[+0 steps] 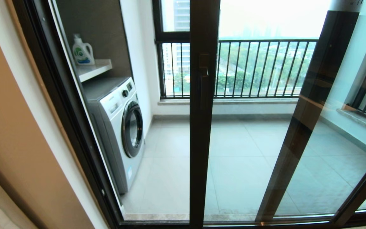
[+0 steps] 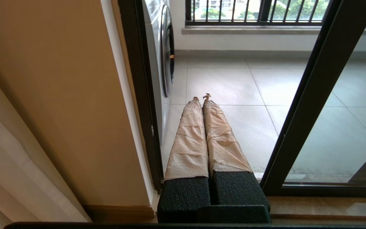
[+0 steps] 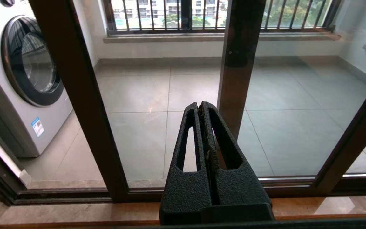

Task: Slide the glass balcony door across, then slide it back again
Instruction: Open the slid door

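The glass balcony door (image 1: pixel 249 143) stands partly slid to the right, its dark handle upright (image 1: pixel 202 152) near the middle of the head view with the bar pull handle (image 1: pixel 204 82) on it. An open gap lies between that upright and the left jamb. My left gripper (image 2: pixel 201 98), fingers wrapped in tan tape, is shut and empty, low by the left jamb and pointing into the gap, left of the door upright (image 2: pixel 313 105). My right gripper (image 3: pixel 200 105) is shut and empty, low before the pane, right of the door upright (image 3: pixel 81 105). Neither gripper shows in the head view.
A washing machine (image 1: pixel 119 127) stands on the balcony just inside the left jamb, with a detergent bottle (image 1: pixel 82 51) on a shelf above. The handle-less panel's upright (image 3: pixel 237 63) shows behind the pane. Barred window (image 1: pixel 265 66) at the back. Tan wall (image 1: pixel 11 127) and curtain (image 2: pixel 11 175) at left.
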Controlling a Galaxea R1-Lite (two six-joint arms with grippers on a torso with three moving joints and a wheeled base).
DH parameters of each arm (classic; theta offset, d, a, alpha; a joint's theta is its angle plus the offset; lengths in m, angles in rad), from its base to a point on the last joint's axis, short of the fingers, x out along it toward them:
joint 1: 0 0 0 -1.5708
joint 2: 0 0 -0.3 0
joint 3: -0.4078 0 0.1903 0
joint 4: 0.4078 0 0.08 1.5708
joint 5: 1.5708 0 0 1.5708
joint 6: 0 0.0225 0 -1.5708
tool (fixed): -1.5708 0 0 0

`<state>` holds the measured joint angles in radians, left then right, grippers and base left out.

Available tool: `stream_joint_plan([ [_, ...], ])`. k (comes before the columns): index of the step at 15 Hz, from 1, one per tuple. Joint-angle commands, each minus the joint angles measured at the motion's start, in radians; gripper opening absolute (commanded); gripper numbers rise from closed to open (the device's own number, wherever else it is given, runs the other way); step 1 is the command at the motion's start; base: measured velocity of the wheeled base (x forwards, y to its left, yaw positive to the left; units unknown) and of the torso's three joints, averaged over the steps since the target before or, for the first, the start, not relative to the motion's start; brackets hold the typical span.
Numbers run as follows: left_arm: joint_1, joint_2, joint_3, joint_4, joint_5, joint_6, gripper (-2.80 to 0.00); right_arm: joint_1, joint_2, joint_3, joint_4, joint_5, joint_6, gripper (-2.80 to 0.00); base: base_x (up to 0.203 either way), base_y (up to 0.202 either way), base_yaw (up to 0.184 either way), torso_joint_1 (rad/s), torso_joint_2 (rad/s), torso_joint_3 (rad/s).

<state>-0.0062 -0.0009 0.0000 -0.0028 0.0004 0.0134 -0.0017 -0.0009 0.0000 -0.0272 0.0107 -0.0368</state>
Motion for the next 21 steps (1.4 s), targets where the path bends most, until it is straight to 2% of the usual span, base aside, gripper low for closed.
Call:
stream_joint_plan([
  [1, 0.0, 0.002, 0.0, 0.0, 0.0, 0.0, -2.8, 0.0, 0.017, -0.046, 0.005, 0.0, 0.023, -2.8, 0.0, 0.0, 0.0, 0.0, 0.0, 0.0],
  [4, 0.0, 0.002, 0.0, 0.0, 0.0, 0.0, -2.8, 0.005, 0.218, -0.22, 0.007, 0.059, 0.149, -2.8, 0.0, 0.0, 0.0, 0.0, 0.0, 0.0],
  [6, 0.0, 0.002, 0.0, 0.0, 0.001, 0.0, -2.8, 0.018, 0.393, -0.331, 0.004, 0.18, 0.213, -2.8, 0.0, 0.0, 0.0, 0.0, 0.0, 0.0],
  [8, 0.0, 0.002, 0.0, 0.0, 0.0, 0.0, -2.8, 0.025, 0.572, -0.415, -0.031, 0.286, 0.236, -2.8, 0.0, 0.0, 0.0, 0.0, 0.0, 0.0],
  [10, 0.0, 0.002, 0.0, 0.0, 0.0, 0.0, -2.8, 0.032, 0.766, -0.496, -0.118, 0.334, 0.246, -2.8, 0.0, 0.0, 0.0, 0.0, 0.0, 0.0],
  [12, 0.0, 0.002, 0.0, 0.0, 0.001, 0.0, -2.8, 0.081, 0.949, -0.628, -0.198, 0.358, 0.251, -2.8, 0.0, 0.0, 0.0, 0.0, 0.0, 0.0],
  [14, 0.0, 0.002, 0.0, 0.0, 0.001, 0.0, -2.8, 0.174, 1.093, -0.772, -0.236, 0.354, 0.252, -2.8, 0.0, 0.0, 0.0, 0.0, 0.0, 0.0],
  [15, 0.0, 0.002, 0.0, 0.0, 0.0, 0.0, -2.8, 0.256, 1.136, -0.818, -0.246, 0.339, 0.25, -2.8, 0.0, 0.0, 0.0, 0.0, 0.0, 0.0],
  [16, 0.0, 0.002, 0.0, 0.0, 0.001, 0.0, -2.8, 0.337, 1.178, -0.855, -0.252, 0.302, 0.236, -2.8, 0.0, 0.0, 0.0, 0.0, 0.0, 0.0],
  [19, 0.0, 0.002, 0.0, 0.0, 0.001, 0.0, -2.8, 0.516, 1.342, -0.962, -0.263, 0.105, 0.171, -2.8, 0.0, 0.0, 0.0, 0.0, 0.0, 0.0],
  [21, 0.0, 0.002, 0.0, 0.0, 0.0, 0.0, -2.8, 0.557, 1.415, -1.037, -0.265, 0.062, 0.157, -2.8, 0.0, 0.0, 0.0, 0.0, 0.0, 0.0],
])
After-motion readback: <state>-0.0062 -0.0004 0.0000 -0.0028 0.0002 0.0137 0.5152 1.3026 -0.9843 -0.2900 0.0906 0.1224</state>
